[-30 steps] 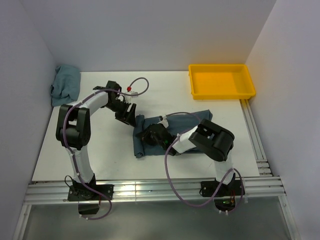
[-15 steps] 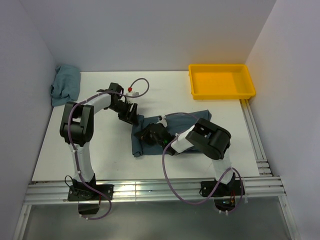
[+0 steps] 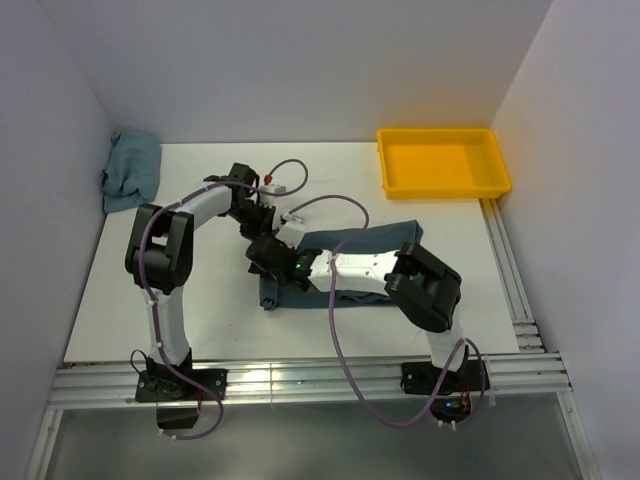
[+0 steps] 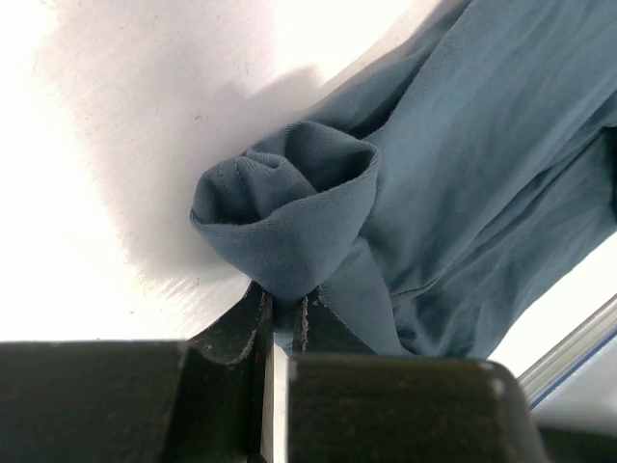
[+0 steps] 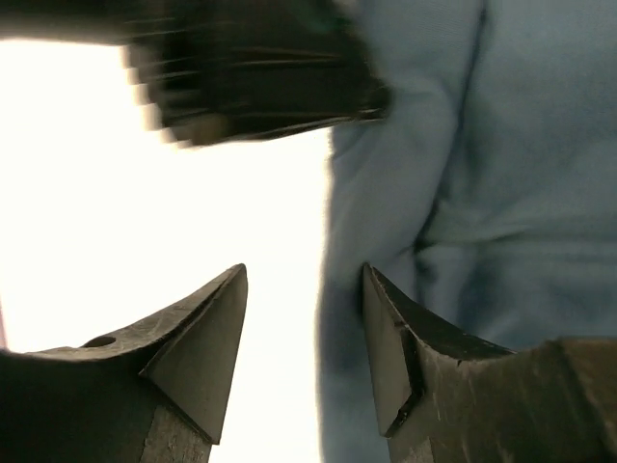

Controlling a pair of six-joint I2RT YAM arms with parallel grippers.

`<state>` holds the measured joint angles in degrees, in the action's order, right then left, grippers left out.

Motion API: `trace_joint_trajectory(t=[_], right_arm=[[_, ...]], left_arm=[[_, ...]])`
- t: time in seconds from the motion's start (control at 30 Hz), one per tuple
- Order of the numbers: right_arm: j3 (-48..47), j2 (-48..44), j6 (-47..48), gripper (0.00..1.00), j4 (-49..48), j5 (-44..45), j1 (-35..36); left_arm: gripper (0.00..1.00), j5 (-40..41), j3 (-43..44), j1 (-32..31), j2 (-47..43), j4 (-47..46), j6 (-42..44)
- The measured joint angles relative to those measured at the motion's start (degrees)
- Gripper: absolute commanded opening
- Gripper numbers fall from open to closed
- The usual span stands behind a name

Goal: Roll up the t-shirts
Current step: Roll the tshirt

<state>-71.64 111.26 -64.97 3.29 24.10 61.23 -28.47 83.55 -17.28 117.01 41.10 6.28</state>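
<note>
One soft slate-blue cotton t-shirt lies near the middle of a flat white table, stretched out from left to right. Its left end is gathered into a loose roll.

Only the left wrist view shows that roll clearly. The t-shirt curls into a soft open tube with folded layers inside, sitting on the bright table. The black left gripper has its two fingers pressed nearly together, pinching the lower edge of the roll. A strip of silver metal rail crosses the bottom right corner.

The right wrist view shows something the others do not. The right gripper has its two dark pointed fingers spread apart, with nothing between them. It hangs over the line where the t-shirt meets the white table, with fabric to the right and bare surface to the left. A blurred black shape fills the top of this view; it is the left gripper.

From above, the left gripper and the right gripper sit just beside each other at the rolled end, too small for their fingers to be made out.

A bunched teal-blue cloth lies in the far left corner. A shallow rectangular yellow plastic tray sits at the far right, well apart from the t-shirt.
</note>
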Motion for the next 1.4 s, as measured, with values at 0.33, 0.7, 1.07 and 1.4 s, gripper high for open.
trace_joint_trajectory(t=[0.33, 0.7, 1.07, 1.4], right_arm=[[-16.68, 1.55, 4.31, 0.50, 24.20, 12.17, 5.16], [-20.22, 11.37, 8.79, 0.48, 26.67, 14.51, 5.11], [-21.00, 12.11, 8.37, 0.47, 29.53, 18.60, 6.36], [-25.62, 12.11, 10.88, 0.47, 30.84, 20.94, 7.80]], left_arm=[[0.00, 4.63, 2.01, -1.88, 0.00, 2.29, 0.04], [0.00, 6.32, 3.61, -2.56, 0.00, 4.26, 0.07], [0.00, 7.21, 5.25, -3.13, 0.26, 5.92, 0.09], [0.00, 7.69, 6.21, -3.23, 1.07, 6.56, 0.09]])
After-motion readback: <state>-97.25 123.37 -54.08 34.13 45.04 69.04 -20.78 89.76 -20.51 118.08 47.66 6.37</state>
